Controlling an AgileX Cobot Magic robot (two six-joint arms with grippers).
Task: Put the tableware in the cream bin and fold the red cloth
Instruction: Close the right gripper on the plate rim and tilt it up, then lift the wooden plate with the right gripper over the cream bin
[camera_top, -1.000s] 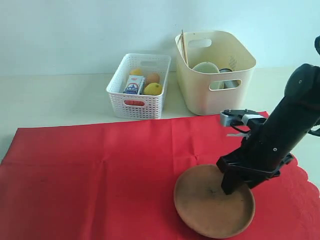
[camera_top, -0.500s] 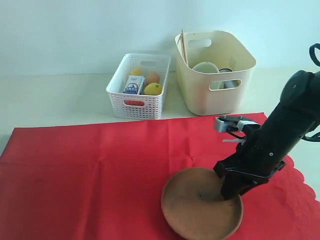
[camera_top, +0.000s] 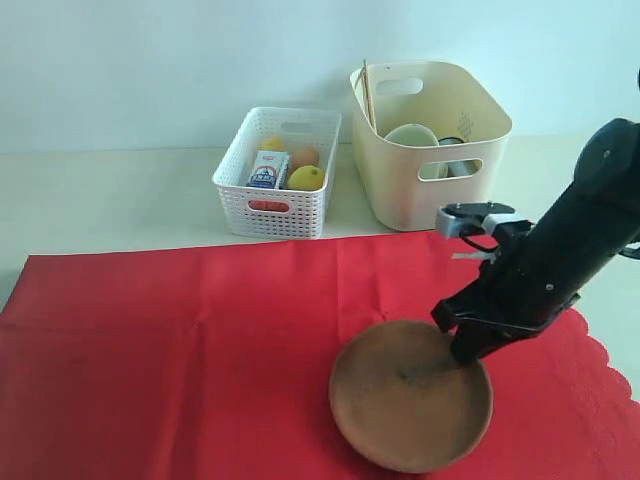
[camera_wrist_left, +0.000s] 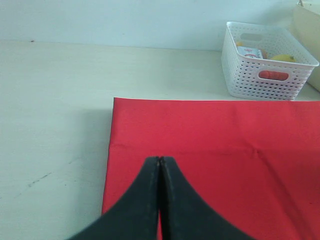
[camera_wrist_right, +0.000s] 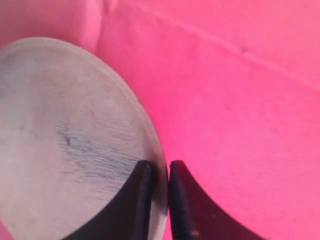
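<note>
Over red cloth (camera_top: 180, 350), right pincer (camera_top: 458, 350) clenched on brown plate (camera_top: 400, 410) rim, left pincer (camera_wrist_left: 159, 162) closed.

The right claw (camera_top: 466, 352) has drawn its jaws in from wide apart until they pinch the rim of the brown plate (camera_top: 400, 400), one finger inside the dish and the other outside it. The plate has slid over the red cloth (camera_top: 180, 340), first sideways and away from the cream bin (camera_top: 405, 190), then a little back toward it, ending slightly aside of where it began. The right arm (camera_top: 585, 230) dipped with that slide and has since risen, its wrist now closer to the bin than at the start.
</note>
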